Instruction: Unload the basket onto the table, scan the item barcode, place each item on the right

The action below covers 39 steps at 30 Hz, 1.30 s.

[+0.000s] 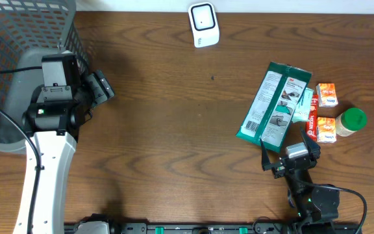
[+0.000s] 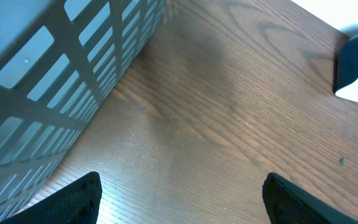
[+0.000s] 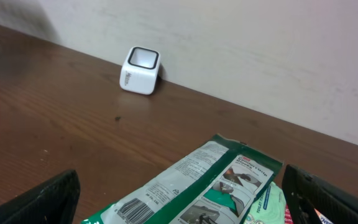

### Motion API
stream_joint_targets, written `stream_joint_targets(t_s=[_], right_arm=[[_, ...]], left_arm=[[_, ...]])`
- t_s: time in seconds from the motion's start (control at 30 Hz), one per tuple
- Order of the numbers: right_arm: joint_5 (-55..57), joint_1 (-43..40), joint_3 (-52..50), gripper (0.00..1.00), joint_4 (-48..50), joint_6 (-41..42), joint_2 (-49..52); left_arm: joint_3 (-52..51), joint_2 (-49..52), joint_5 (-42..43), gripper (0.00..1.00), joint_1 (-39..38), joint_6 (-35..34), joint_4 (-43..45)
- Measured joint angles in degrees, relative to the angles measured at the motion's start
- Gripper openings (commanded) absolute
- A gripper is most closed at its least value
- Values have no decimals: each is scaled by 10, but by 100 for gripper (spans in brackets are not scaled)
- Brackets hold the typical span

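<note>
Packet [image 1: 274, 104] in green, barcode up, lies on the bench [image 1: 174, 130] just ahead of the right gripper [image 1: 289, 153], which gapes wide and empty.

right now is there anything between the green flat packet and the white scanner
Nothing visible does. Only bare brown wooden table lies between the green flat plastic packet and the small white box-shaped scanner at the far edge; the right wrist view shows the same.
</note>
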Motion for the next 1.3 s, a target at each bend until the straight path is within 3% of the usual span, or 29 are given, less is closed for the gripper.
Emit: stream_joint_targets(t_s=[0.57, 0.97, 1.3], right_arm=[[0, 0, 0, 99, 0, 0, 0], [0, 0, 0, 99, 0, 0, 0], [0, 0, 0, 99, 0, 0, 0]], left_arm=[[0, -18, 0, 84, 0, 0, -1], [0, -200, -7, 84, 0, 1, -1], [0, -357, -65, 84, 0, 3, -1]])
